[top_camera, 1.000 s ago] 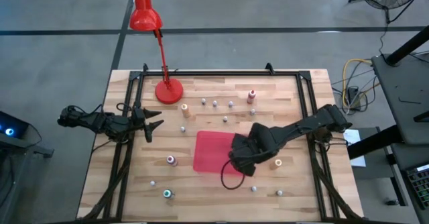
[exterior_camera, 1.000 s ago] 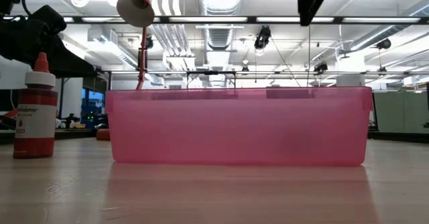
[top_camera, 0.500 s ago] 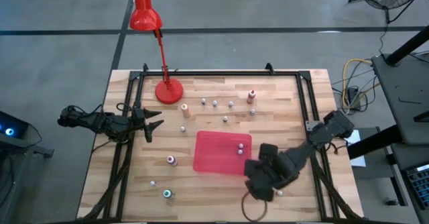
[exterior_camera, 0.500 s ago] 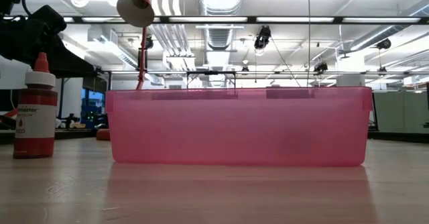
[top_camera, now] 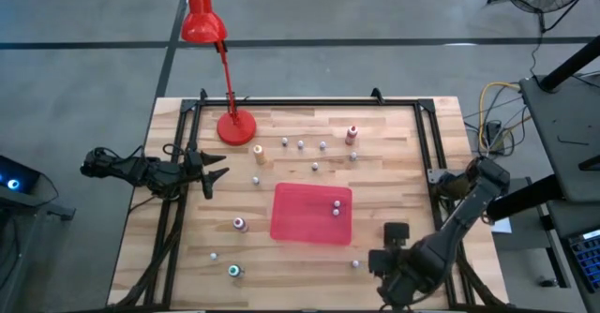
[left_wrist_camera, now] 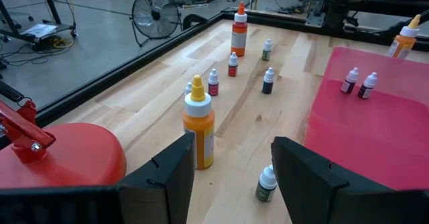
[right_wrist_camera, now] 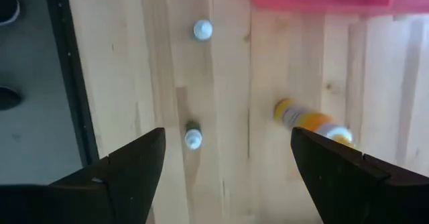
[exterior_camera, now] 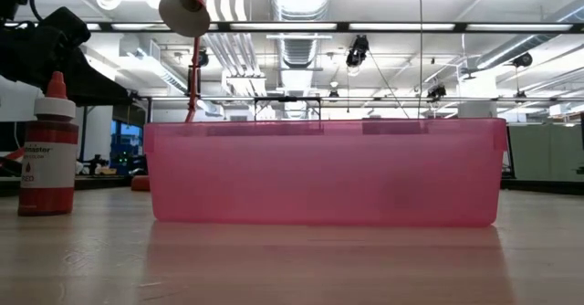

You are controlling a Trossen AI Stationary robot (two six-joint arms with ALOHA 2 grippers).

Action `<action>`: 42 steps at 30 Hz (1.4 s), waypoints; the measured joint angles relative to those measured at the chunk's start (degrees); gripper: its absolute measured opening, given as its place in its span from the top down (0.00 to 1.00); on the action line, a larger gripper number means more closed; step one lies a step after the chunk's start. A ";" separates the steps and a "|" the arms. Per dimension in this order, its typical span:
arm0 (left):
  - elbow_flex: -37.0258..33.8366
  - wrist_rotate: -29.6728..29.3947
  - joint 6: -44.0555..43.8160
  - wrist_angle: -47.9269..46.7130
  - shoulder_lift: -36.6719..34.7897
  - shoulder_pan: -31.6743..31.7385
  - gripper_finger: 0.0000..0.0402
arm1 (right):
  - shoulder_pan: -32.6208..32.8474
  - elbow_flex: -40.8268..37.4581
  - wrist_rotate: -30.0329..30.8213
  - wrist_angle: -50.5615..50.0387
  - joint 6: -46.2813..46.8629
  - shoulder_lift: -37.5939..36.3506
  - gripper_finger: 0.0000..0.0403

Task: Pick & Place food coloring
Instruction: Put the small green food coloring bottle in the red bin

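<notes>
Hovering over the near right corner of the table [top_camera: 187, 247], the right gripper [right_wrist_camera: 224, 160] holds nothing, its fingers spread wide, apparently lined up above loose bottles there. Its wrist view shows a small white-capped bottle [right_wrist_camera: 193, 138] between the fingers' line, another [right_wrist_camera: 203, 29] nearer the pink tray [top_camera: 309, 215], and an orange bottle [right_wrist_camera: 312, 122] standing upright. Two small bottles [top_camera: 336, 207] sit inside the tray, presumably the drop-off; most food coloring remains scattered on the wood, chiefly along the far side. The left gripper [top_camera: 214, 174] waits at the left edge, partly open and empty, just beside the red lamp [top_camera: 235, 126]
</notes>
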 joint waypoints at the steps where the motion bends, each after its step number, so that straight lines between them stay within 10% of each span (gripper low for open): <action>1: 0.00 0.03 0.01 0.01 0.00 0.00 0.58 | 0.47 -1.19 -0.63 1.45 0.70 -0.25 0.22; 42: 0.00 0.02 0.00 0.00 0.00 -0.02 0.58 | 3.66 -28.67 -2.54 28.82 12.52 -1.87 0.18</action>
